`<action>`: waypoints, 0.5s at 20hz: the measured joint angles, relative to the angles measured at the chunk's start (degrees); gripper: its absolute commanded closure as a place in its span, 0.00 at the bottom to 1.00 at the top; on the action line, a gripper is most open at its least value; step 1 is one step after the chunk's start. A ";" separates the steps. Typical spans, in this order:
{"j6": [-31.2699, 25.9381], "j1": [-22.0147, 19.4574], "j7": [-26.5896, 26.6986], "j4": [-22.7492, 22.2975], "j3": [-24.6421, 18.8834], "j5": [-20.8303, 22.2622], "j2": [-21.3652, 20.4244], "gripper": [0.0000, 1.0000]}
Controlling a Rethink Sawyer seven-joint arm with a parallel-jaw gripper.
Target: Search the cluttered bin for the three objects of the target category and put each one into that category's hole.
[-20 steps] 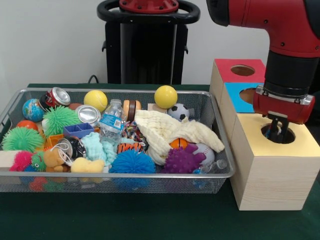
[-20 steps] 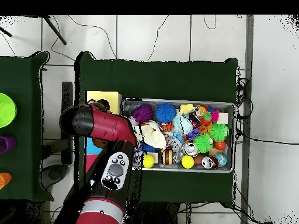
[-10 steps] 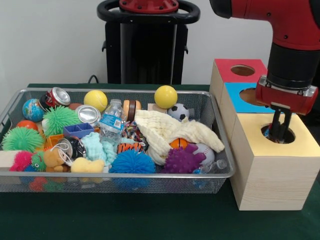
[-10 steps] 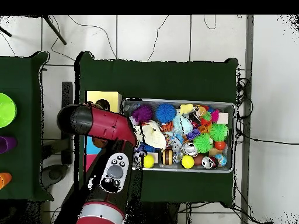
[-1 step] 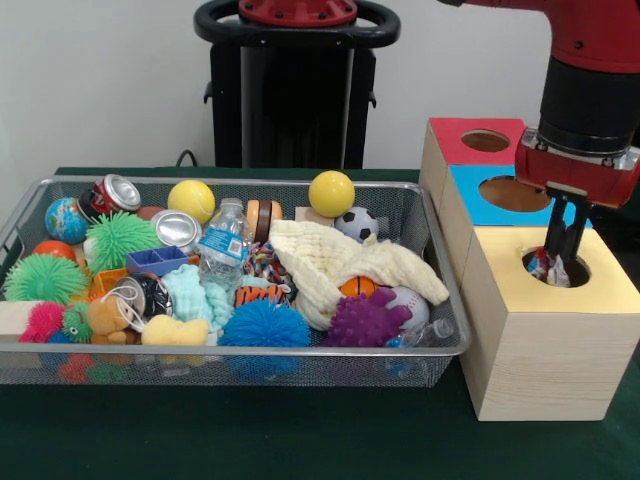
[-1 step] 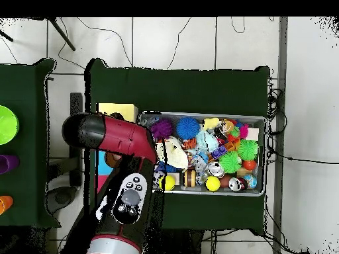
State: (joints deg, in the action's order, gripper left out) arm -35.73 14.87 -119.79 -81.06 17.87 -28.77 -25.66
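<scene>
I see a green tabletop (image 5: 300,440) under everything, with a white wall (image 5: 100,80) behind it. From overhead there's a tiled floor (image 6: 198,40) with cables (image 6: 275,106) along one side, and a second green tabletop (image 6: 26,99) carrying a lime disc (image 6: 6,124), plus purple and orange bits at the edge.

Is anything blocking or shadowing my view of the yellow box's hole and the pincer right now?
Front view: evenly lit, the pincer and the hole in the yellow box show clearly, only the hole's inside is dark, with something colourful showing at its mouth. Overhead view: the red arm covers most of the box and hides the pincer.
</scene>
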 measured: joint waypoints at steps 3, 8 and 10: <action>-0.76 0.00 0.00 0.74 0.48 0.01 -0.46 1.00; -2.42 0.02 0.00 2.30 1.67 0.05 -1.44 1.00; -3.35 0.06 0.00 2.77 2.12 0.10 -1.79 1.00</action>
State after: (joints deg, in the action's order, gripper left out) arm -39.09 14.93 -119.79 -78.29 19.99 -28.67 -27.45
